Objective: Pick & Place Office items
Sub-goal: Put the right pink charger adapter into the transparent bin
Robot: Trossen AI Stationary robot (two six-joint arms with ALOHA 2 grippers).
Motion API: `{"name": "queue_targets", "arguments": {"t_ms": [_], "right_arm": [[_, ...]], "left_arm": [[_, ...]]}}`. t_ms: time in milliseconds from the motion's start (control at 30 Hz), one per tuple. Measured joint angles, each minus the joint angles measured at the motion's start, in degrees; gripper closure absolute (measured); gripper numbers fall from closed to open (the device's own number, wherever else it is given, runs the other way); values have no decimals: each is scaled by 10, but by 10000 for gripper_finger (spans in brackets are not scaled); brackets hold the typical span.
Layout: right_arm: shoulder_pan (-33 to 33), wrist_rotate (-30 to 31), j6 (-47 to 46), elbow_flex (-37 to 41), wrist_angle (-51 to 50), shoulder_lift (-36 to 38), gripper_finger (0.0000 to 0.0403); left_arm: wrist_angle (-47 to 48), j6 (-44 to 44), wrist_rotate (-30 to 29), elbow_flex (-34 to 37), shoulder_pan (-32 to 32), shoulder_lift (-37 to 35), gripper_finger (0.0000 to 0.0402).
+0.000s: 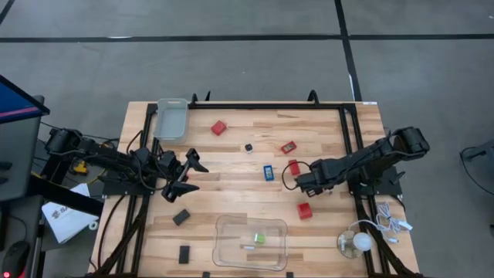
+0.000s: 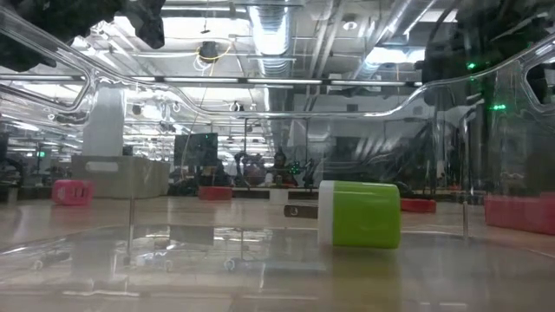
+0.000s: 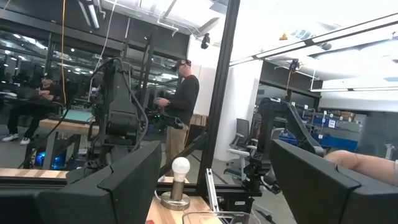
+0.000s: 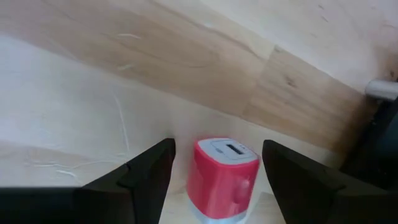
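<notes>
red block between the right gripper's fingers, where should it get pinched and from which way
Judging by the right wrist view, pinch the red block across its two side faces, coming straight down from above. It stands upright on the table with its slotted end up, and the right gripper is open, one finger on each side.

No words or numbers clear enough to read. Paper sheet (image 1: 68, 218) beside counter has dark marks, too small to make out.
</notes>
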State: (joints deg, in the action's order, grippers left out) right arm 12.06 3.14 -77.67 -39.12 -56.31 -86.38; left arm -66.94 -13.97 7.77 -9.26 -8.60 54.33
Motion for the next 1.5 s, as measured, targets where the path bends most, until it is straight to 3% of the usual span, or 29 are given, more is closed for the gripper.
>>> {"name": "queue_targets", "arguments": {"t_ms": [467,900,1200,1500], "right_arm": [[30,-14,-29,0,22,9,163],[34,-32,-16,0,20,8,280],[53,7,-18,-11,16,8,280],[37,116,48,-126,-30,8,280]], "left_arm": [[1,-4,0,0,0,0,105],[1,-4,0,0,0,0,105],[1,-4,0,0,0,0,105],[1,-4,0,0,0,0,105]]}}
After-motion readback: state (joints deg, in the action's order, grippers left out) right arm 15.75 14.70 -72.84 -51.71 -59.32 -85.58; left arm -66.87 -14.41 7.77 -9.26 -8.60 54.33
